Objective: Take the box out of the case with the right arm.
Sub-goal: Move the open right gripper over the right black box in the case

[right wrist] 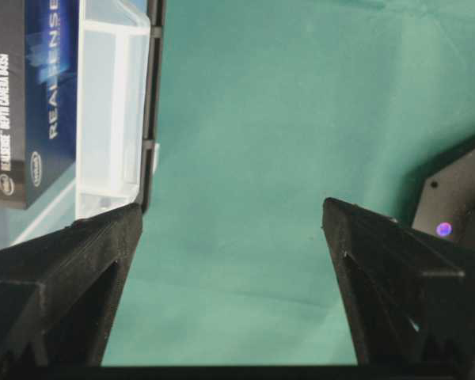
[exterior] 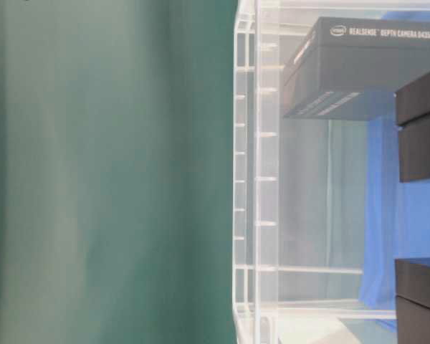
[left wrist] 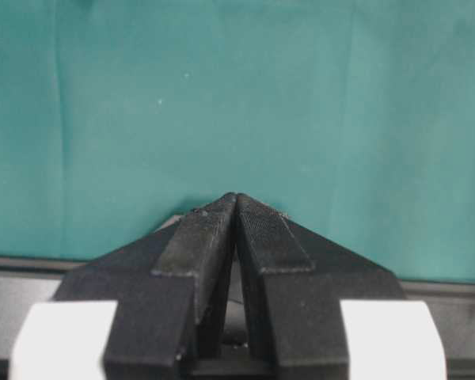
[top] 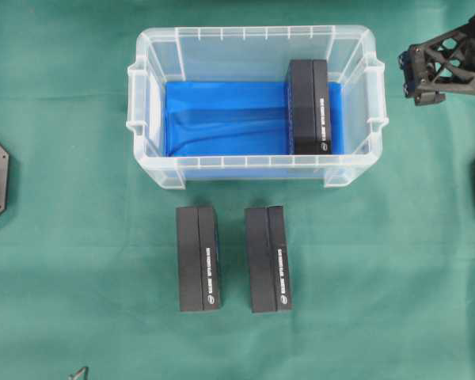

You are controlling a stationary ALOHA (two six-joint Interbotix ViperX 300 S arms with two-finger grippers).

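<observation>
Box [top: 309,106] number one lies flat inside the case [top: 152,73], pushed toward the 3 o'clock end wall, its long edge running from the 12 o'clock side to the 6 o'clock side. From its 9 o'clock edge the blue lining [top: 226,117] runs bare to the far wall, so most of the case floor is open room; on the 3 o'clock side only a thin strip of blue separates it from the wall. In the table-level view the same box [exterior: 365,68] shows through the clear ribbed wall [exterior: 258,179].

Three black boxes show overall: one in the case and two outside it, a left one [top: 198,259] and a right one [top: 268,260], standing side by side but apart on the green cloth [top: 71,261] at 6 o'clock of the case, with cloth free all around them.

At 3 o'clock of the case, outside its handle, the right gripper [top: 426,77] hangs above the cloth, its jaws spread wide with nothing between them; its wrist view shows the case corner [right wrist: 115,103] just beside one finger [right wrist: 71,277]. The left gripper [left wrist: 236,202] points at bare cloth, fingertips pressed together and holding nothing.
</observation>
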